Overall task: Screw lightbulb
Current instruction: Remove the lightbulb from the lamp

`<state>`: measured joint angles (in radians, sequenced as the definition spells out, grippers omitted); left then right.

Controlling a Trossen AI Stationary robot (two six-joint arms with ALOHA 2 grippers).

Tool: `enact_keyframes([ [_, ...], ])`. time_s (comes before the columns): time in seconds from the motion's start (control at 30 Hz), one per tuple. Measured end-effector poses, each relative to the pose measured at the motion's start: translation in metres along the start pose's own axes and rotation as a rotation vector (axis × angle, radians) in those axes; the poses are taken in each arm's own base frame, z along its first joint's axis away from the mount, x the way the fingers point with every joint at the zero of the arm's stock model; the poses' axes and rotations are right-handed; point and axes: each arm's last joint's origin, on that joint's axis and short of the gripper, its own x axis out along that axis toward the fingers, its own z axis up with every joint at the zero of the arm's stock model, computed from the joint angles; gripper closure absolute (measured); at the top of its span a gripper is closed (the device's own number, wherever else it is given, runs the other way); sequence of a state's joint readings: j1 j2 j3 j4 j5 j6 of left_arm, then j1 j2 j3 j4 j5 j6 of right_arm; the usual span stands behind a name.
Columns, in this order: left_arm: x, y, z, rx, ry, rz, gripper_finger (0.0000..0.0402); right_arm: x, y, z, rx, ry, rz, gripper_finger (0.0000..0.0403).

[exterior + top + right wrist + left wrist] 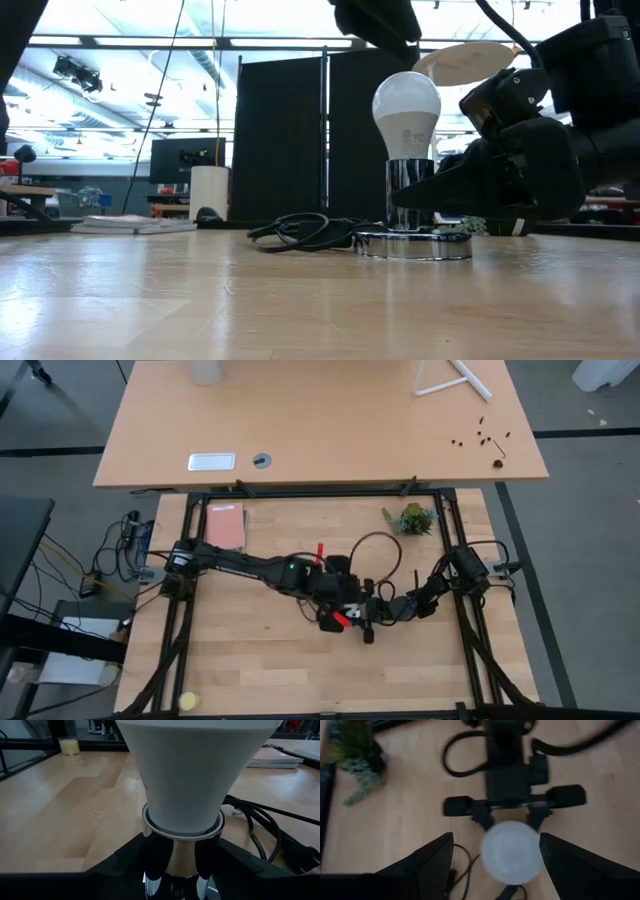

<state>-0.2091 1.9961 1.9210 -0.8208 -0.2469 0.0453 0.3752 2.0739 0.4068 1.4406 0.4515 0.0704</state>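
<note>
High view: both arms meet near the middle of the wooden table (250, 660), the left gripper (345, 610) directly over the work and the right gripper (385, 610) reaching in from its side; the lightbulb is hidden beneath them.

Low view: the lightbulb (406, 115) stands upright in the chrome socket (412, 215), just below the left arm's dark wrist. The right gripper (420, 198) comes in level at the socket's neck, under the white glass. A black cord (300, 232) lies coiled beside the base.

Left wrist view: the left gripper (495, 860) hangs above the lightbulb (512, 852), fingers (432, 857) spread wide on either side, not touching it.

Right wrist view: the right gripper (177, 862) is clamped on the socket (182, 865) just under the lightbulb (192, 770).
</note>
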Motion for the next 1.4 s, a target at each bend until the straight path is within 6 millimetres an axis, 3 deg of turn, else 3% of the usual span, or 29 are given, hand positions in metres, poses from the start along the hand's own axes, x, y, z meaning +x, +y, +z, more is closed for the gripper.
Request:
enact_keyframes([
  [0.27,-0.012,0.003,0.011,-0.07,0.026,-0.023,0.0101,0.001,-0.002,0.0,0.003,0.007,-0.008,0.0206],
  [0.53,-0.005,0.002,0.028,-0.052,0.109,-0.042,0.0101,0.006,-0.006,0.001,0.009,0.004,-0.024,0.0206],
  [0.83,0.007,0.001,0.021,-0.07,0.187,-0.054,0.0101,0.006,-0.006,0.001,0.007,0.008,-0.021,0.0206],
  [1.03,0.032,-0.006,0.013,0.042,0.253,-0.092,0.0101,0.006,-0.006,0.0,0.006,0.01,-0.02,0.0206],
  [1.4,0.036,-0.005,0.007,0.27,0.299,-0.153,0.0101,0.006,-0.005,0.0,0.006,0.013,0.001,0.0206],
])
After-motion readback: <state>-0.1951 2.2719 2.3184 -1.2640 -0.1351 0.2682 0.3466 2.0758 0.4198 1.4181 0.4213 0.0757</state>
